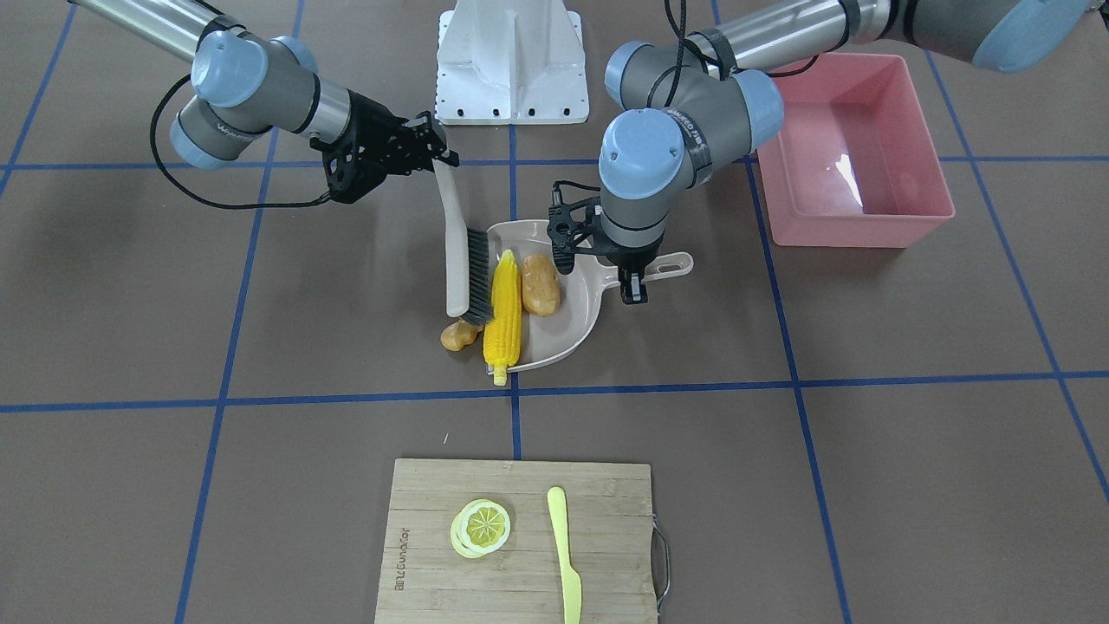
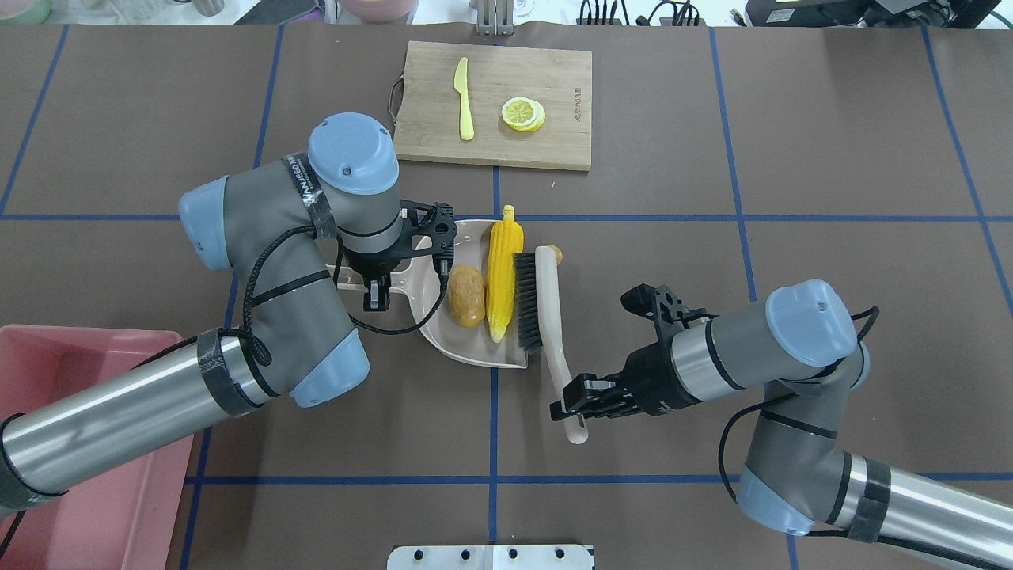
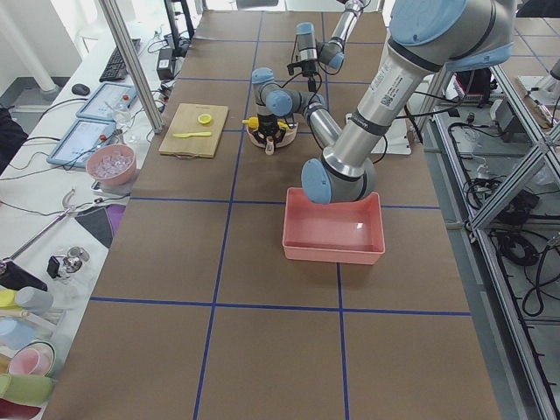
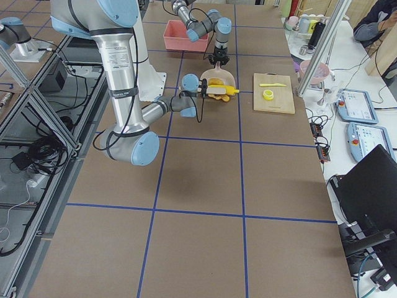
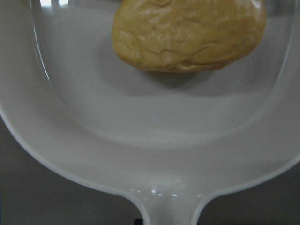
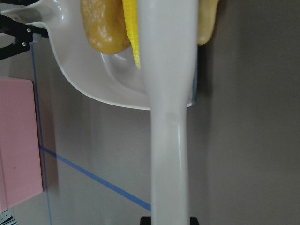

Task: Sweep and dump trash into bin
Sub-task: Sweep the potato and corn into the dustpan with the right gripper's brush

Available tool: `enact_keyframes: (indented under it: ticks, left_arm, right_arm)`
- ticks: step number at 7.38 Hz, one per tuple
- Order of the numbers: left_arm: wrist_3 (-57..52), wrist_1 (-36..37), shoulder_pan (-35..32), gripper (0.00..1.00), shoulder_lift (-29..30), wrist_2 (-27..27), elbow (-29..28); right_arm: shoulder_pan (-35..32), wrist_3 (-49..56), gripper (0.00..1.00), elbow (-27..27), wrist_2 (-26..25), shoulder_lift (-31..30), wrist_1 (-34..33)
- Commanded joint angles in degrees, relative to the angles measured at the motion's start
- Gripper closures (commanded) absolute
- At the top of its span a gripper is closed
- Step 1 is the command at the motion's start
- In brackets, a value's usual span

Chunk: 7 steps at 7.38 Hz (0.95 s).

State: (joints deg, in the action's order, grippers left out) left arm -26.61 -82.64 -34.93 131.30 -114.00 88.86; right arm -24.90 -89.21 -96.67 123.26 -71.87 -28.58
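— Beige dustpan [image 1: 573,325] at the centre of the counter [image 1: 260,485]: what does it hold?

— (a) Potato [image 1: 540,284], fully inside, lying on the pan floor. (b) Corn cob [image 1: 505,316], lying along the pan's open lip, with one end sticking out past the pan's corner. (c) Ginger root [image 1: 459,335], outside the pan on the counter, touching the tip of the brush [image 2: 548,293].

— How does the brush lie?

— I read it as parallel to the corn cob, with its bristles against the cob on the side away from the potato. My right pincer [image 2: 578,396] is clamped on the brush's handle, close to the handle's end.

— And the other arm?

— My left pincer [image 1: 634,290] comes straight down and is closed on the dustpan's handle. In its wrist view the handle runs out under the camera, and the potato lies beyond it.

— Where is the bin?

— (d) Bin [image 1: 858,227], pink with tall walls, stands on the counter well apart from the pan, on my left, partly under the left arm. (e) Cutting board [image 1: 520,572], across the counter from the robot's base, carries a lemon slice [image 1: 481,527] and a knife [image 1: 567,555], which lie apart.
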Motion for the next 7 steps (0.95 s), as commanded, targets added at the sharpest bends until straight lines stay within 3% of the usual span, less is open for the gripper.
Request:
enact_keyframes:
  ticks: [1, 3, 4, 5, 7]
  left_arm:
    - [-0.11, 0.11, -0.14, 1.0, 0.0, 0.0, -0.09]
    - [-0.11, 0.11, -0.14, 1.0, 0.0, 0.0, -0.35]
    - [-0.11, 0.11, -0.14, 1.0, 0.0, 0.0, -0.53]
    - [-0.11, 0.02, -0.14, 1.0, 0.0, 0.0, -0.53]
    - [-0.11, 0.11, -0.14, 1.0, 0.0, -0.09, -0.53]
  right_arm:
    - [0.64, 0.0, 1.0, -0.71, -1.0, 3.49, -5.06]
    - [-0.23, 0.0, 1.0, -2.72, -0.39, 2.71, -6.39]
    - [-1.8, 0.09, 1.0, -6.13, 1.09, 2.27, -11.7]
    - [-3.91, 0.17, 1.0, -9.12, 2.93, 1.66, -15.85]
    - [-10.05, 1.22, 1.0, -9.94, 9.59, -2.54, -15.89]
